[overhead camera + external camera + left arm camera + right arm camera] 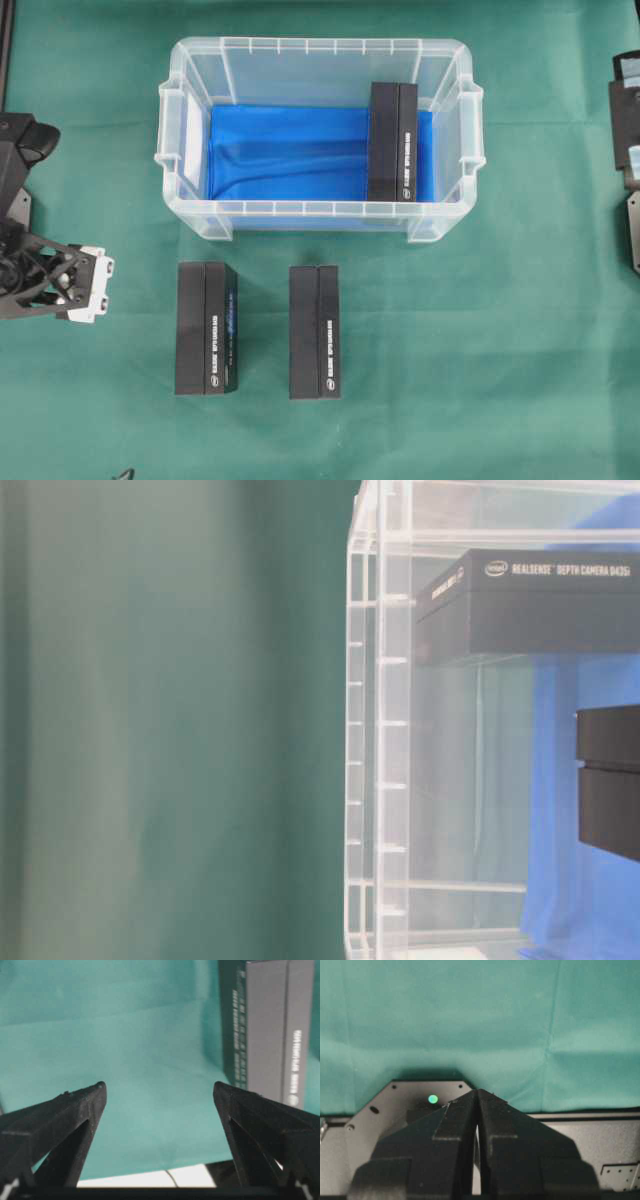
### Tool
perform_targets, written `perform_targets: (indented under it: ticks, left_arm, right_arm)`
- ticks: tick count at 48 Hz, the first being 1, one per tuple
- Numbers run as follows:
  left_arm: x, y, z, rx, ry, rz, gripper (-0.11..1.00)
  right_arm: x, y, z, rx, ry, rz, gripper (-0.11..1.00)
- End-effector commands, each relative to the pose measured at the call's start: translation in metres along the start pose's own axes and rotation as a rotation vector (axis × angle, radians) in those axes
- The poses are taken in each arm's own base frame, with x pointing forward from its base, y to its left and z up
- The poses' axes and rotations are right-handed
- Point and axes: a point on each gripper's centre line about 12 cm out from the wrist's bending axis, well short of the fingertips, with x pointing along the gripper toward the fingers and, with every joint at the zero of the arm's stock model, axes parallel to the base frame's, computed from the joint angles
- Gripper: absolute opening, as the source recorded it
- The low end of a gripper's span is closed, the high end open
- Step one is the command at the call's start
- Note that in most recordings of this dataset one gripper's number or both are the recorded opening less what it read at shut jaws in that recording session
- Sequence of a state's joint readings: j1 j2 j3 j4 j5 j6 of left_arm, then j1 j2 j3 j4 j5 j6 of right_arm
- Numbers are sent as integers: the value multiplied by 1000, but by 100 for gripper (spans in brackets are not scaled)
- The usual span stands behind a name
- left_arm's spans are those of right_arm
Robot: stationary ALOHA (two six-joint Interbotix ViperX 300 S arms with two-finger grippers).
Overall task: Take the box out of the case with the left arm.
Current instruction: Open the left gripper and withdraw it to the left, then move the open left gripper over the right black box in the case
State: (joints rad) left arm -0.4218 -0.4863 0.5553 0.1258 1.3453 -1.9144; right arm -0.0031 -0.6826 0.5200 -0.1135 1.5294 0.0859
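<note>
The clear plastic case (190,150) with a blue lining stands at the back middle of the green cloth. One black box (392,142) stands on its edge inside, against the case's right end; the table-level view shows this box (540,605) through the ribbed wall of the case (380,730). My left gripper (90,285) is at the far left of the table, well outside the case. It is open (160,1087), with only cloth between its fingers. My right gripper (477,1092) is shut and holds nothing.
Two more black boxes lie on the cloth in front of the case, one at the left (205,328) (272,1035) and one in the middle (314,332). The right arm (628,150) sits at the right edge. The table-level view shows another dark box (610,790) at its right edge.
</note>
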Motion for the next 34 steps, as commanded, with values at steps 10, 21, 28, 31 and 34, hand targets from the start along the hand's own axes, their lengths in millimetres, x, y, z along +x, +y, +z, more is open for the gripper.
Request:
perform_targets:
  ticks: [10, 21, 28, 31, 34]
  left_arm:
    - [-6, 1, 35, 25, -26, -18, 90]
    - [-7, 7, 82, 37, -63, -11, 90]
    - [-8, 13, 109, 32, -86, -2, 90]
    - [-8, 15, 118, 32, -90, 3, 90]
    - [-8, 18, 127, 29, -95, 7, 90]
  right_arm:
    - [-3, -1, 1, 3, -9, -2, 2]
    - [-3, -1, 1, 4, -9, -3, 2]
    - [-3, -1, 1, 3, -9, -3, 2]
    - [-3, -1, 1, 3, -9, -2, 2]
    - [-3, -1, 1, 3, -9, -2, 2]
